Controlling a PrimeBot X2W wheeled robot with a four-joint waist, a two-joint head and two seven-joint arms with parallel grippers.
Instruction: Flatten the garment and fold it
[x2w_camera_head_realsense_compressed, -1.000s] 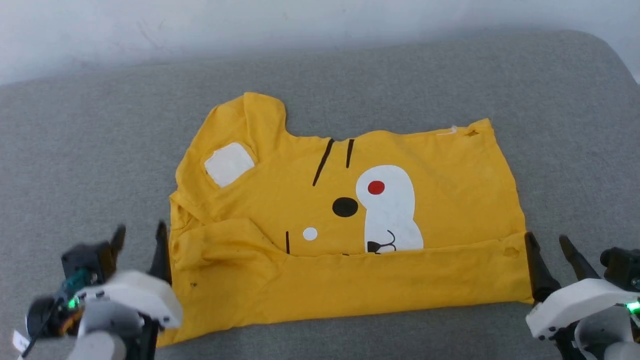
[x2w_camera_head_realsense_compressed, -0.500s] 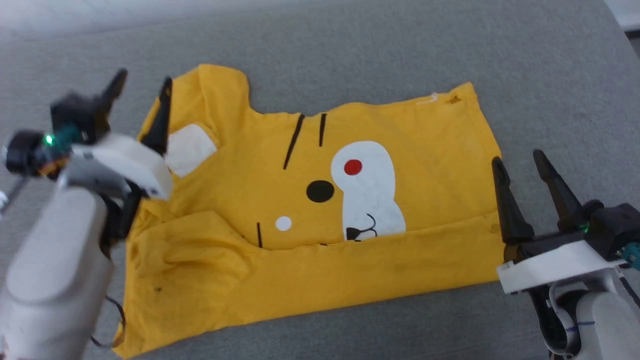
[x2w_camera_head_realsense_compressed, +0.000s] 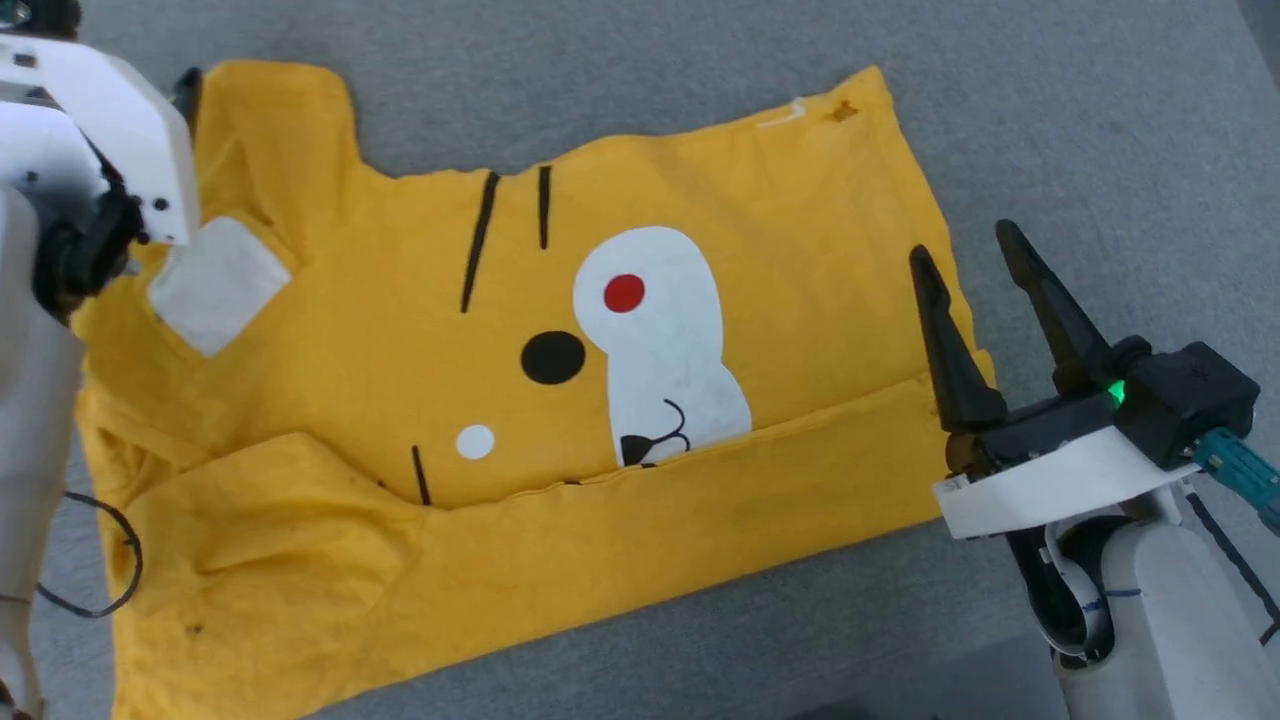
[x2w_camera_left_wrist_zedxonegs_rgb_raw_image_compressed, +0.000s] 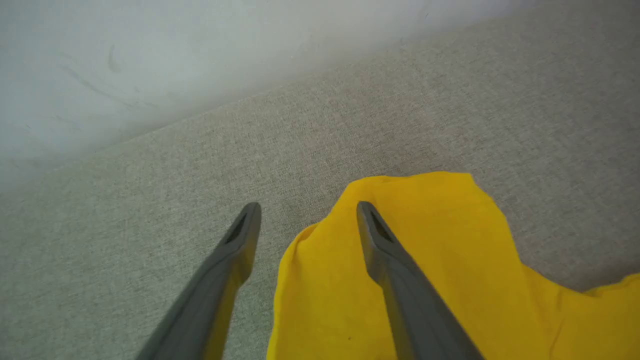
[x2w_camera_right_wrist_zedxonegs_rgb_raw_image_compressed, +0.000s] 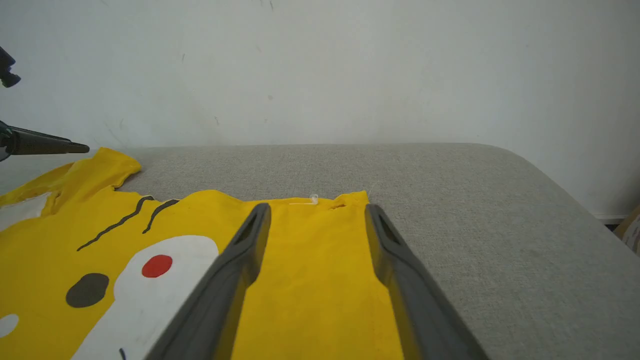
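Note:
The mustard-yellow garment (x2w_camera_head_realsense_compressed: 820, 230) lies print-up on the grey surface, its near strip (x2w_camera_head_realsense_compressed: 600, 540) folded up over the bottom of the white muzzle (x2w_camera_head_realsense_compressed: 660, 330). The white square patch (x2w_camera_head_realsense_compressed: 215, 285) sits by the far-left sleeve. My left gripper (x2w_camera_left_wrist_zedxonegs_rgb_raw_image_compressed: 308, 207) is open over that sleeve (x2w_camera_left_wrist_zedxonegs_rgb_raw_image_compressed: 450, 260), one finger above the cloth and one above bare surface; in the head view a dark fingertip (x2w_camera_head_realsense_compressed: 187, 88) pokes out past the white wrist housing. My right gripper (x2w_camera_head_realsense_compressed: 962, 250) is open at the garment's right edge (x2w_camera_right_wrist_zedxonegs_rgb_raw_image_compressed: 310, 280), straddling it, nothing held.
The grey cushioned surface (x2w_camera_head_realsense_compressed: 1050, 120) runs back to a white wall (x2w_camera_right_wrist_zedxonegs_rgb_raw_image_compressed: 320, 65) and curves off at its right end (x2w_camera_right_wrist_zedxonegs_rgb_raw_image_compressed: 550, 190). A thin black cable loop (x2w_camera_head_realsense_compressed: 120, 560) hangs by my left forearm. My left gripper's finger (x2w_camera_right_wrist_zedxonegs_rgb_raw_image_compressed: 45, 145) shows in the right wrist view.
The head camera has tilted and shifted. My left arm went from the garment's near-left corner to its far-left sleeve. My right gripper moved forward along the right edge. Both stayed open.

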